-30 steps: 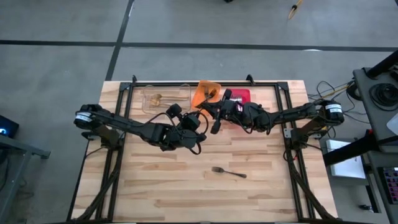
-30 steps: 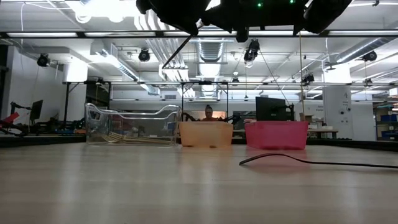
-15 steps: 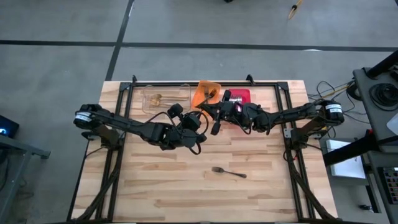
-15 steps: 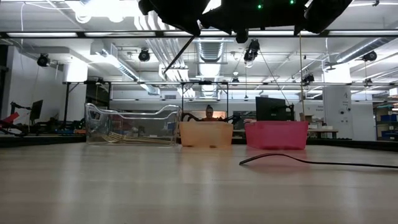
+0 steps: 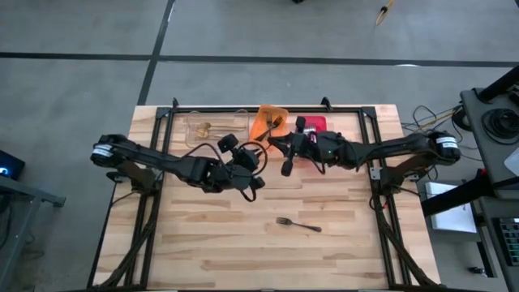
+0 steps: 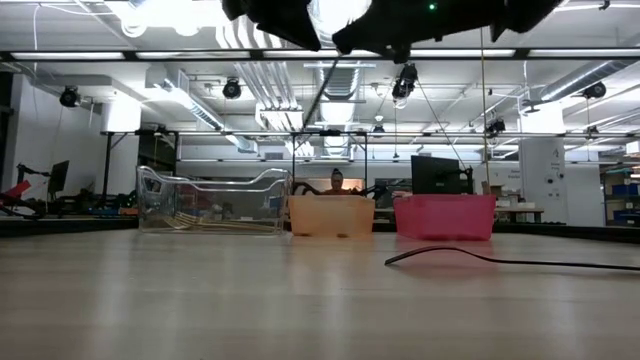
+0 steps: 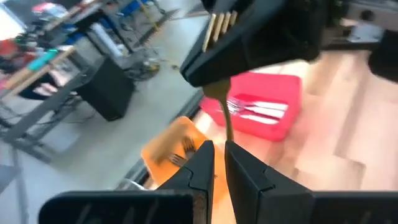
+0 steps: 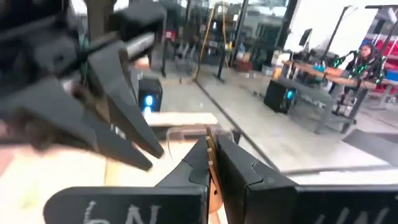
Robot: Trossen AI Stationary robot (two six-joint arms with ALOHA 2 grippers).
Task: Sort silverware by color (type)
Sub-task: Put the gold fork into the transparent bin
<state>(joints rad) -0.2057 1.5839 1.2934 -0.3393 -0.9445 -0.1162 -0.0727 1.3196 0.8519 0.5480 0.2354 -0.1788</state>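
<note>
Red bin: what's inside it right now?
In the left wrist view the red bin holds silver utensils with pale handles, at least two forks. The right gripper, shut on a gold fork, covers the bin's far side, so the full count is hidden.

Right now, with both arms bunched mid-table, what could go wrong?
1. The right tool grips the gold fork near its tines; the left tool sits at the handle's very end, so a handover may slip.
2. Dropped, it could land in the orange bin among dark forks.
</note>
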